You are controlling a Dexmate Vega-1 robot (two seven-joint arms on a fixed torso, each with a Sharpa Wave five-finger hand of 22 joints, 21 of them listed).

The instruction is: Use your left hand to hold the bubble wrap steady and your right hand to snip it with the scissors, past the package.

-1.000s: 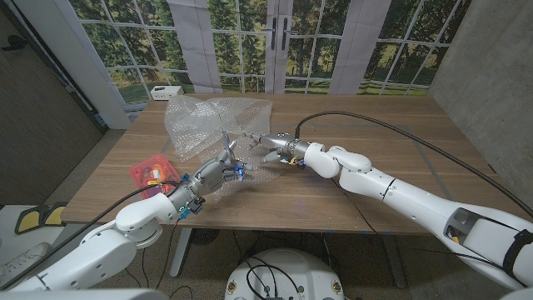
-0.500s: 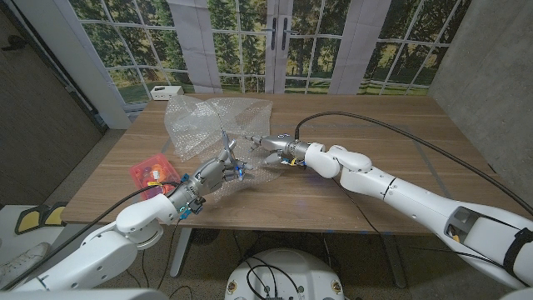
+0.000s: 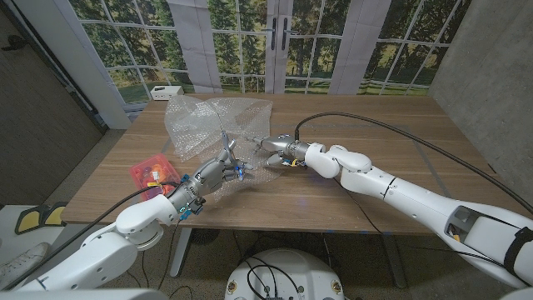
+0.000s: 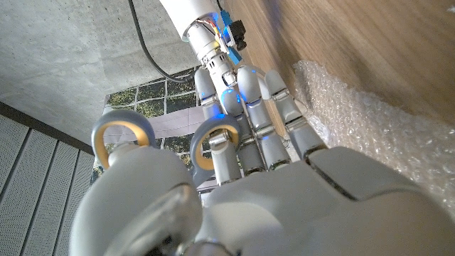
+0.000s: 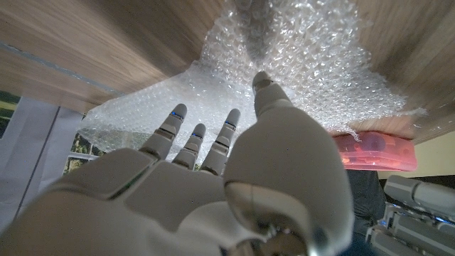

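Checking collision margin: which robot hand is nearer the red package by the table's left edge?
Left. The left robot hand sits just beside the red package, toward the table's middle. The right robot hand is farther over, beyond the left one.

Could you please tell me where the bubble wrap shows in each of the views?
Head view: bubble wrap on the table, left of the middle.
Left wrist view: bubble wrap on the table, beside the left hand.
Right wrist view: bubble wrap on the table, beyond the right hand.
Shared landmark: the table.
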